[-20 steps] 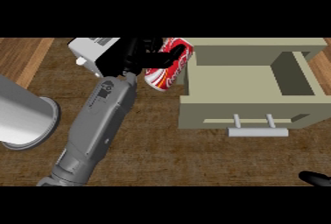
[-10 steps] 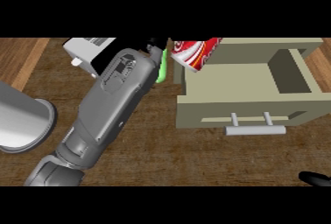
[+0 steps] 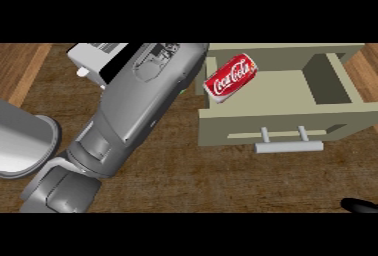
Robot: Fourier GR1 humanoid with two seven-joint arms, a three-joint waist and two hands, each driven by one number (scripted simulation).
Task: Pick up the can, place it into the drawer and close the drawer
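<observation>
The can (image 3: 231, 79) is lying tilted at the left end of the open drawer (image 3: 325, 117), over its left wall, its red side with white lettering facing up and its silver rim pointing toward the drawer's near left. It is sitting just to the right of my left forearm (image 3: 136, 107), which is stretching from the lower left of the view up toward the far edge of the counter (image 3: 192, 180). My left hand is hiding past the end of that forearm near the top of the view, so I cannot tell how far its fingers are spread or whether they are touching the can.

The drawer is a pale beige box with flat, thick walls and a light grey bar handle (image 3: 289, 146) on two posts at its front. The counter is showing a dark brown wood grain. A smooth, shiny metal cylinder (image 3: 22, 145) is standing at the counter's left edge.

Only the black tip of my right hand (image 3: 362, 205) is showing at the lower right corner; I cannot tell its pose.
</observation>
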